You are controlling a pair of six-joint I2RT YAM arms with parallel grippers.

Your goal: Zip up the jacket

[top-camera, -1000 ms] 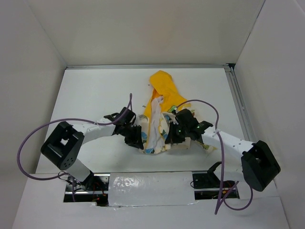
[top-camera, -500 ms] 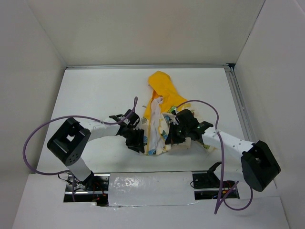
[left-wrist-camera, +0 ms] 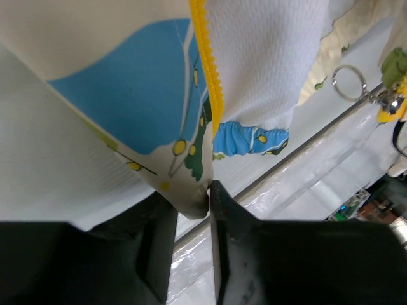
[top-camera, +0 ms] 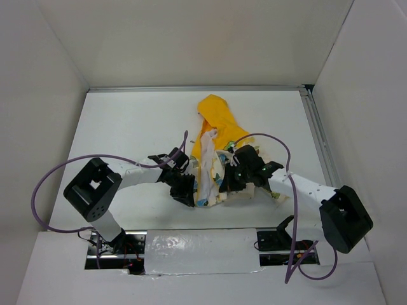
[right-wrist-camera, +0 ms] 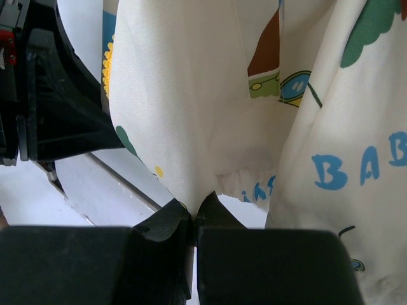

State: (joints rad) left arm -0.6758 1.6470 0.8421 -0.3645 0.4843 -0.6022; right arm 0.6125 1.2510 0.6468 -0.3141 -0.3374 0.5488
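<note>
Cream-white soft fabric with colourful cartoon prints forms the body of the small child's jacket (top-camera: 215, 166). The garment lies crumpled on the white bench (top-camera: 127, 127), just beyond the silver taped strip (top-camera: 200, 244) at the near bench edge, over the right half of that strip. Its yellow-orange hood (top-camera: 218, 117) is the part farthest from the strip and lies flat. The printed body is bunched and lifted at the end nearest the strip.

Visible markings:
- A large blue patch and small yellow and green shapes, seen in the left wrist view.
- Blue letters "BAB" (right-wrist-camera: 362, 168) and green and brown shapes, seen in the right wrist view.
- A yellow toothed edging (left-wrist-camera: 206, 70) running down one front edge, beside white mesh lining.
- A small metal ring (left-wrist-camera: 348, 82) hanging next to a green patch (left-wrist-camera: 394, 67), with the strip visible behind them.

The left claw (left-wrist-camera: 189, 202) sits at the jacket's left lower edge, on the side towards the strip. Its fingers stand at a narrow gap and are closing around a folded corner of the printed hem. The right claw (right-wrist-camera: 193, 215) sits at the jacket's right lower edge, a similar way beyond the strip. Its fingers are pressed together on a fold of cream fabric, which hangs down from above into the tips. The two claws are near each other, with the lifted fabric between them.
</note>
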